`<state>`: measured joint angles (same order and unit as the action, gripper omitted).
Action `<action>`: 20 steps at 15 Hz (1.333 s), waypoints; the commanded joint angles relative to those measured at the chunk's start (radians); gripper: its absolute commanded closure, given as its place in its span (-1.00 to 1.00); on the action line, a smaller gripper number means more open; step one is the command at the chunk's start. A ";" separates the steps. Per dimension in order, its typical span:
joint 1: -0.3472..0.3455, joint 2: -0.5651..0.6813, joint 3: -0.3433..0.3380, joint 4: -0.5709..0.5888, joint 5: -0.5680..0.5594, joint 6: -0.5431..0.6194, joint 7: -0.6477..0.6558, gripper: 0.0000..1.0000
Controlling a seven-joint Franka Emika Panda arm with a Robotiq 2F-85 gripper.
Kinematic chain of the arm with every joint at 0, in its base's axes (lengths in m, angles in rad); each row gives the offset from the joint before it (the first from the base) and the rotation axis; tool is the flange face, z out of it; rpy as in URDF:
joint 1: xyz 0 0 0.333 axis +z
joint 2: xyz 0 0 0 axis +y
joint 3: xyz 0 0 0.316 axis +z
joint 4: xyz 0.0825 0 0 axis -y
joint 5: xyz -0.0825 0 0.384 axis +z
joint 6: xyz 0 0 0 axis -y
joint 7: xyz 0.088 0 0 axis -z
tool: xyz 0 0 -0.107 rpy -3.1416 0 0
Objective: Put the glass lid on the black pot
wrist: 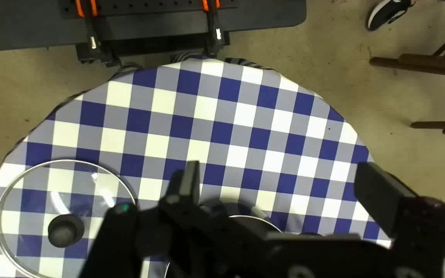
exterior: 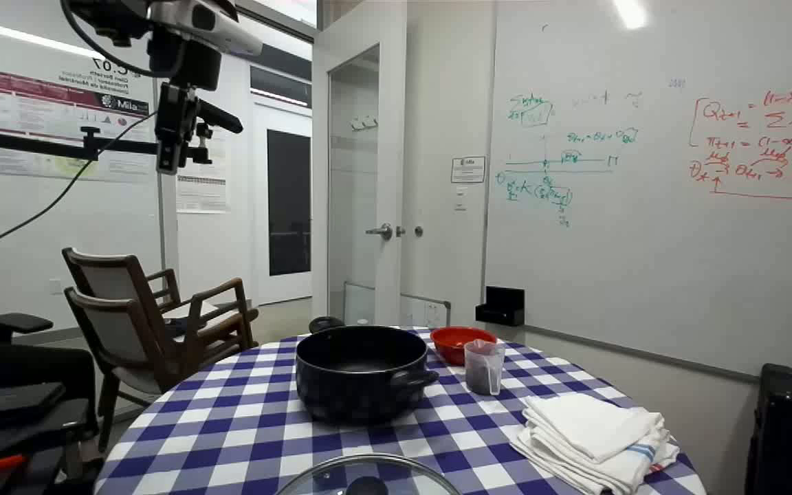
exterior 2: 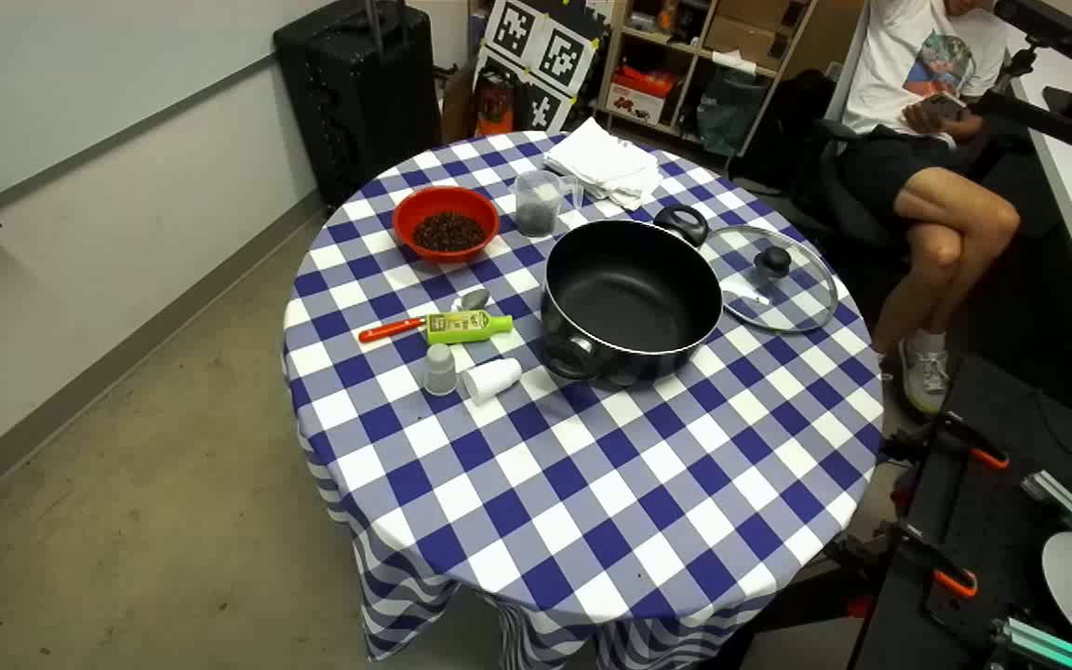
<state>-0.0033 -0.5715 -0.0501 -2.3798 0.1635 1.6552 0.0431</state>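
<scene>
End effector (wrist: 278,170): spread, empty, high above the desk (exterior 2: 629,493), likely for my overview | lid (exterior 2: 785,296): on desk at 3 o'clock from pot (exterior 2: 634,290) in an exterior view, knob (exterior 2: 772,261) up, I judge to suit a top grasp | pot: uncovered, I think to take it

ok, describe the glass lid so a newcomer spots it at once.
Start at the round, blue-and-white checked tablecloth and find the big black pot on it. The glass lid lies beside the pot. Unlike the opaque pot, it's a clear disc with a black knob, checks showing through.
</scene>
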 commanded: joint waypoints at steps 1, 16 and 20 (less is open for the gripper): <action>-0.012 0.001 0.009 0.002 0.004 -0.002 -0.005 -1.00; -0.190 0.632 -0.093 0.077 -0.074 0.620 0.264 -1.00; -0.195 0.797 -0.130 0.159 -0.049 0.679 0.326 -1.00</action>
<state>-0.2001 0.1015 -0.1591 -2.3103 0.0902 2.3122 0.3219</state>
